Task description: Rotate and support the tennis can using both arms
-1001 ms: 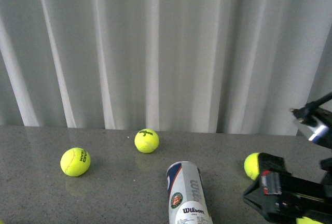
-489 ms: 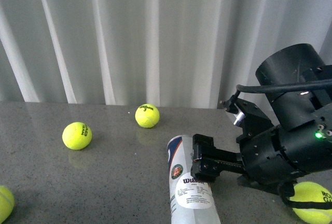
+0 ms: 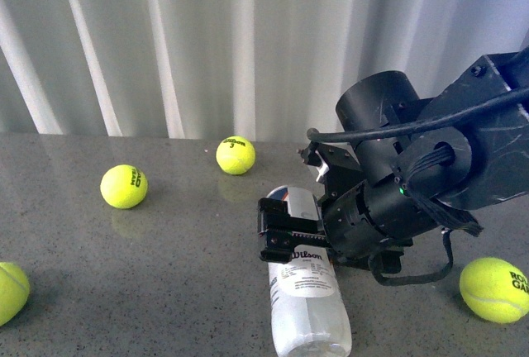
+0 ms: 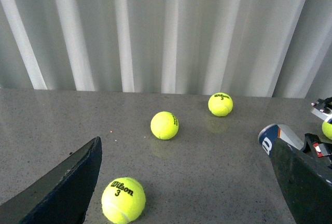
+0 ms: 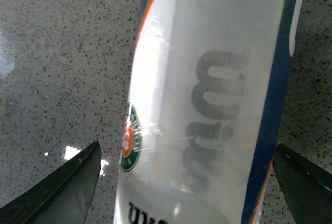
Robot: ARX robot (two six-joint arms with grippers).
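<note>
The tennis can (image 3: 307,291) lies on its side on the grey table, a clear tube with a blue, white and orange Wilson label, one end pointing to the curtain. My right gripper (image 3: 277,235) hangs open over its labelled part. In the right wrist view the can (image 5: 207,99) fills the space between the two fingers (image 5: 62,187) of the right gripper (image 5: 187,146); whether they touch it I cannot tell. My left gripper (image 4: 187,146) stands open above bare table, the can's blue end (image 4: 274,136) beside one finger (image 4: 306,177). The left arm is not in the front view.
Yellow tennis balls lie around: one at the far left (image 3: 124,186), one near the curtain (image 3: 235,155), one at the right (image 3: 494,289), one at the left edge (image 3: 8,291). A Wilson ball (image 4: 123,199) sits close to the left gripper. A white curtain (image 3: 207,43) closes the back.
My right arm has swung in from the right and its open gripper now sits over the can. The front view has tilted down, so more table shows.
</note>
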